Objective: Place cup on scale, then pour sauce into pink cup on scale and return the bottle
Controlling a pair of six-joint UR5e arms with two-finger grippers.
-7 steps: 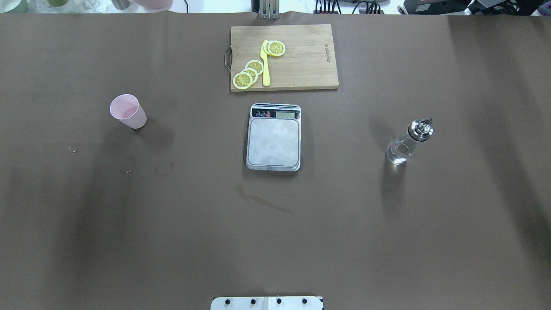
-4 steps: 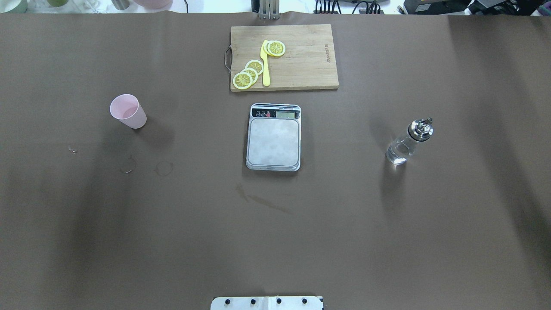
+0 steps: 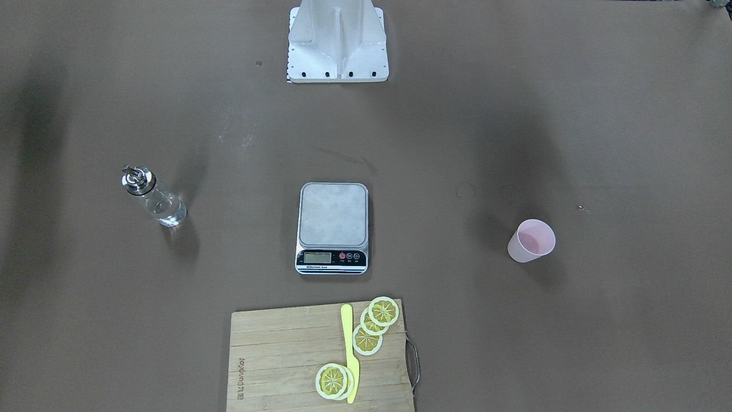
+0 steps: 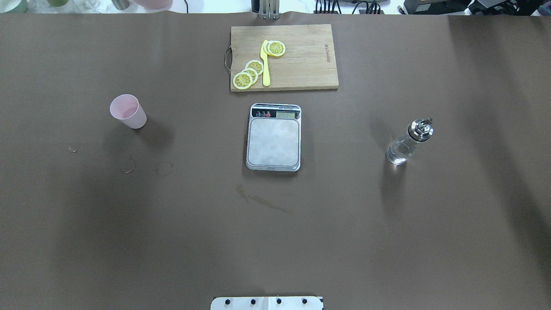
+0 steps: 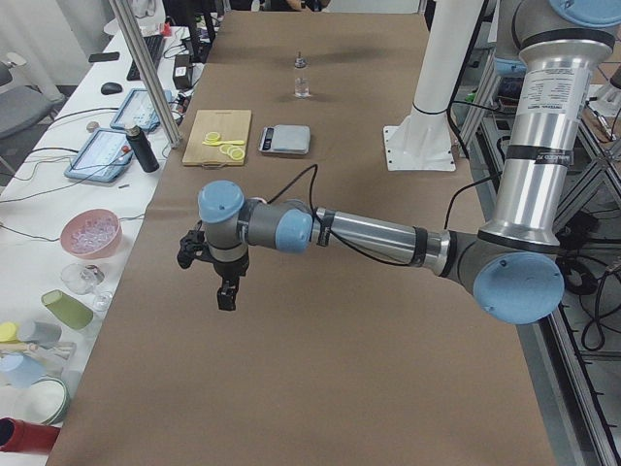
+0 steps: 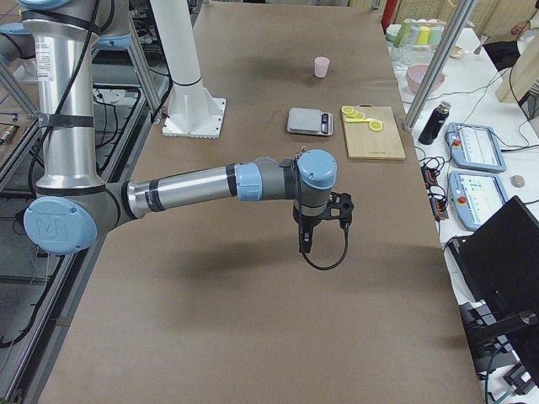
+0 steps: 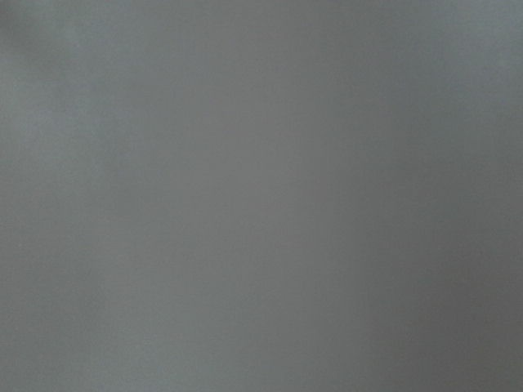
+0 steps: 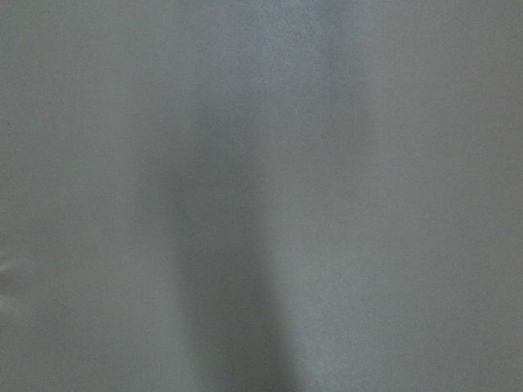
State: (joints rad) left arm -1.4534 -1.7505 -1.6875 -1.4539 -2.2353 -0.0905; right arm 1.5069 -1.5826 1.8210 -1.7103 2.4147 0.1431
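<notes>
The pink cup (image 4: 128, 111) stands upright on the brown table at the left, also seen in the front view (image 3: 531, 241). The scale (image 4: 273, 137) lies in the middle with a bare platform (image 3: 333, 214). The glass bottle (image 4: 409, 142) of clear sauce, with a silver pourer, stands at the right (image 3: 153, 196). Neither gripper shows in the overhead or front views. My left gripper (image 5: 226, 291) hangs above the table's left end, and my right gripper (image 6: 305, 240) above its right end. I cannot tell whether they are open. Both wrist views show only blurred table.
A wooden cutting board (image 4: 284, 57) with lemon slices (image 4: 249, 73) and a yellow knife (image 4: 265, 64) lies beyond the scale. The robot's base plate (image 4: 267, 302) sits at the near edge. Bowls, cups and tablets (image 5: 97, 155) stand on side tables.
</notes>
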